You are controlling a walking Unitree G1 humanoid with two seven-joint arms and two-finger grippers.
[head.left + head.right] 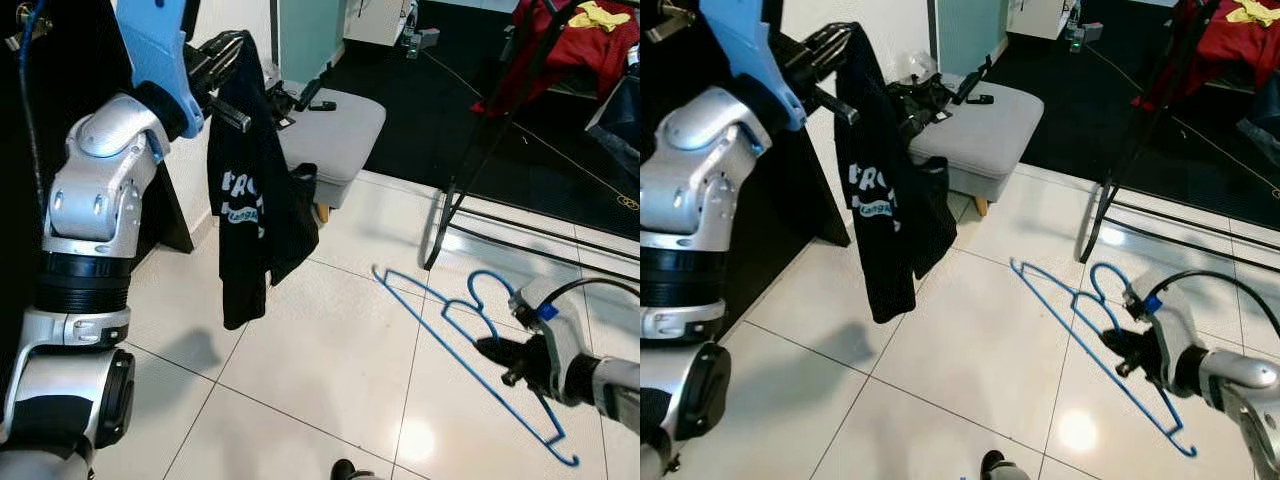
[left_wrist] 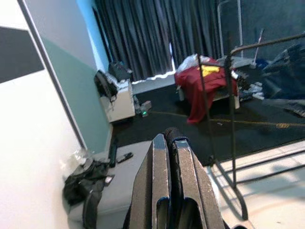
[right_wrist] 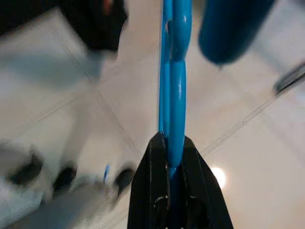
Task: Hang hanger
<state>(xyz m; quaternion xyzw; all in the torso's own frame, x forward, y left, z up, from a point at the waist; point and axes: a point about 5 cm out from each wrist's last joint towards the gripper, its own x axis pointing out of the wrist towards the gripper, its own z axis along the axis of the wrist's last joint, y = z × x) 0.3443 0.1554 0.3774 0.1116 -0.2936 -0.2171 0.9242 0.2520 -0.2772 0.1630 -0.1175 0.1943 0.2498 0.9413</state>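
Glossy white floor tiles (image 1: pixel 300 400) meet dark carpet by a black clothes rack (image 1: pixel 480 150). Right gripper (image 3: pixel 172 164) pinches the thin blue hanger (image 1: pixel 470 340) low above the tiles; left gripper (image 1: pixel 215 62), fingers pressed together, holds a black T-shirt (image 1: pixel 250 200) aloft.

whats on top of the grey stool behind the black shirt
On the grey stool: a black remote-like item and a dark tangled bundle. The black shirt, held by the left gripper, covers the stool's near corner.
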